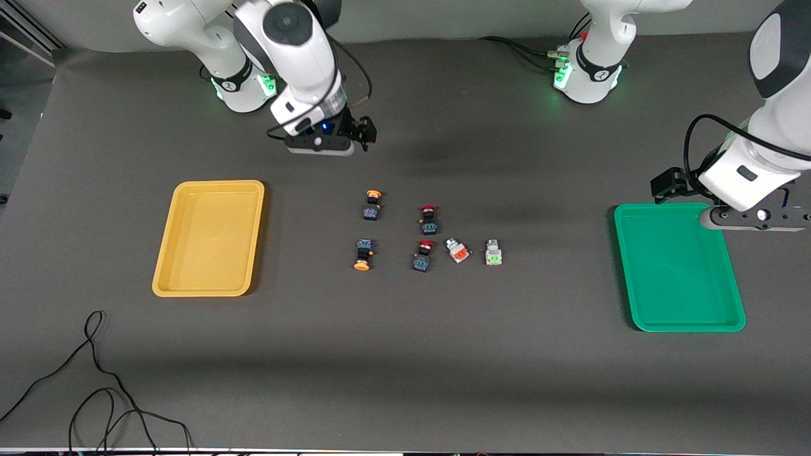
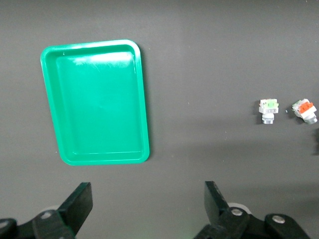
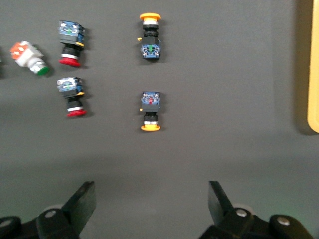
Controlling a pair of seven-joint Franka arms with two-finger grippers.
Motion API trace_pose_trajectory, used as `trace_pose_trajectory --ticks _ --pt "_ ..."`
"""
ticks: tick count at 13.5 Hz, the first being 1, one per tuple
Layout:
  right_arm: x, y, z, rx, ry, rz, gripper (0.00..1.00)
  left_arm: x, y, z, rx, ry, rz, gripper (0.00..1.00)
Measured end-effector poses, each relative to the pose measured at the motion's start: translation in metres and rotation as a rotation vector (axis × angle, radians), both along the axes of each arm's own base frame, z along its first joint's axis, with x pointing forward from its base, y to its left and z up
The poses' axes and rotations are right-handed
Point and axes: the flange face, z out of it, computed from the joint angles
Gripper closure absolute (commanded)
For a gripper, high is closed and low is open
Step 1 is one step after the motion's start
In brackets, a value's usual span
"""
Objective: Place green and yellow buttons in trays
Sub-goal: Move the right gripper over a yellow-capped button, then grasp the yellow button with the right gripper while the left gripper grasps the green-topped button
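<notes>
Right gripper (image 1: 366, 134) jaws wide, empty, hovering over bare mat between its base and the button cluster; left gripper (image 1: 665, 187) also wide, empty, over the green tray (image 1: 687, 323) corner. Yellow tray (image 1: 166, 278) empty at the right arm's end. Two yellow-cap buttons (image 1: 372, 204) (image 1: 362, 254) and the green-faced button (image 1: 493, 252) sit mid-table. Risk: red-cap buttons (image 1: 428, 219) and an orange-faced one (image 1: 457, 250) lie close, so wide jaws could knock or grab the wrong one. Dark grey mat (image 1: 405, 367), loose cable (image 1: 95, 380) at its edge.

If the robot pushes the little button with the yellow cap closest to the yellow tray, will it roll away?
The yellow-capped button lies on its side, and its cap is round, so it might roll a bit. Its boxy dark body would probably stop it quickly. It looks small and stiff, likely light.
</notes>
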Motion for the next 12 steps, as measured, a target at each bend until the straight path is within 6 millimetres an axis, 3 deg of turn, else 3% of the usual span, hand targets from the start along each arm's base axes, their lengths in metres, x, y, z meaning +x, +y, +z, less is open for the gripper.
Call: trace_pose_trajectory --ticks 4,7,10,12 --pt "0.016 0.009 -0.1 -0.039 0.011 -0.001 0.0 -0.011 -0.045 0.004 0.005 0.02 0.007 0.01" --pt "0.024 0.014 -0.167 -0.037 -0.022 0.01 0.0 -0.014 -0.089 -0.015 0.015 0.043 0.051 0.01" --pt "0.025 0.014 -0.206 -0.036 -0.027 0.011 0.0 -0.002 -0.126 -0.06 0.009 0.063 0.105 0.01" --pt "0.026 0.013 -0.214 -0.035 -0.03 0.009 0.13 0.006 -0.156 -0.095 0.003 0.063 0.141 0.01"
